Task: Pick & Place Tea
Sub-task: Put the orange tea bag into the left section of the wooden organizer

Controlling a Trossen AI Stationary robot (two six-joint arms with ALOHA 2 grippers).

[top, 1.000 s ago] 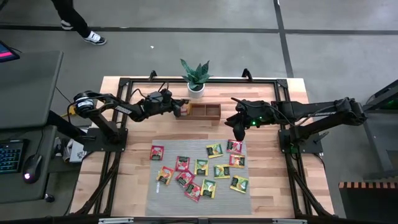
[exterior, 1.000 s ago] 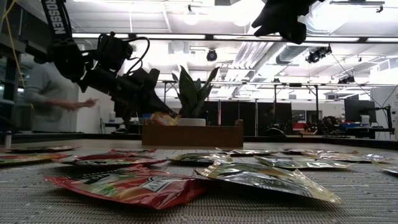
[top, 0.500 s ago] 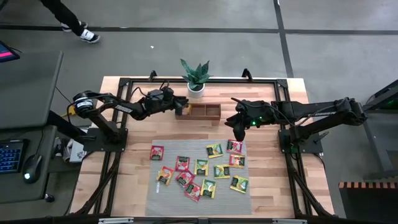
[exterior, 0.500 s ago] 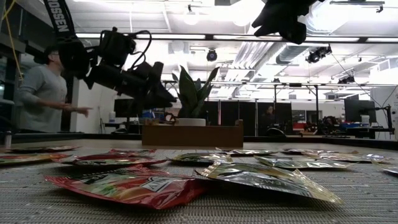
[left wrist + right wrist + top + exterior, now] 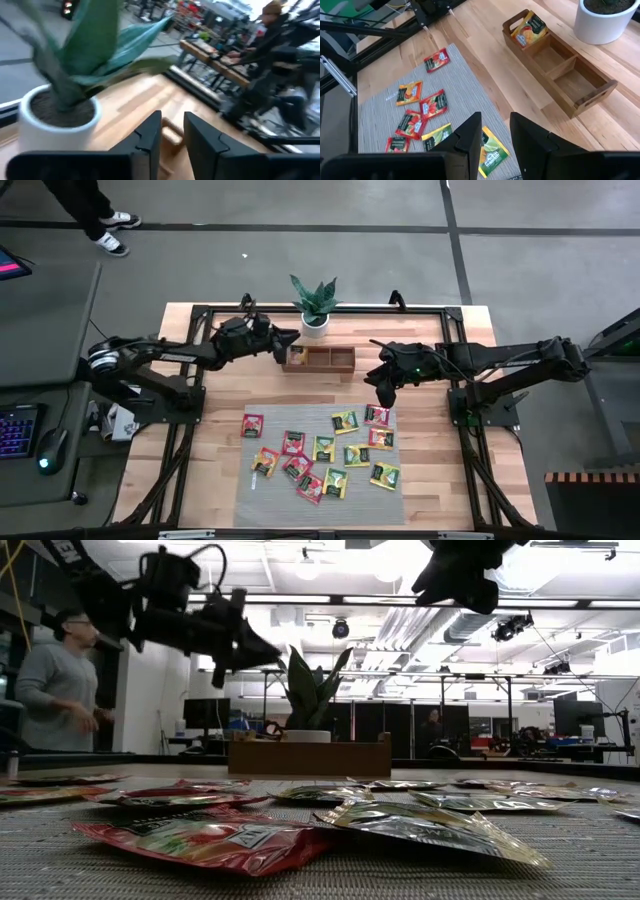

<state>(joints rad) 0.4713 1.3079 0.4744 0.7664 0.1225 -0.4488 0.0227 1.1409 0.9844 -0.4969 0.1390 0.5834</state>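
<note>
- We see the left gripper (image 5: 283,340) raised off the table; in its own wrist view the two fingers (image 5: 149,136) stand slightly apart with nothing between them.
- Just beside its tip lies the left end of the wooden tray (image 5: 342,366), and one yellow-orange tea sachet (image 5: 529,27) sits in that end compartment; the other two compartments show bare wood.
- Just beyond that gripper stands the potted plant (image 5: 315,305) in a white pot.
- The right gripper (image 5: 384,393) hangs off the tray's right end, above the far right corner of the grey mat (image 5: 260,505); its fingers (image 5: 470,134) are apart, holding nothing.
- Below and beside it, the remaining tea sachets (image 5: 324,448), red, yellow and green, lie scattered flat over the mat.
- Past the table's far left corner we see a person's legs (image 5: 88,205) on the floor.
</note>
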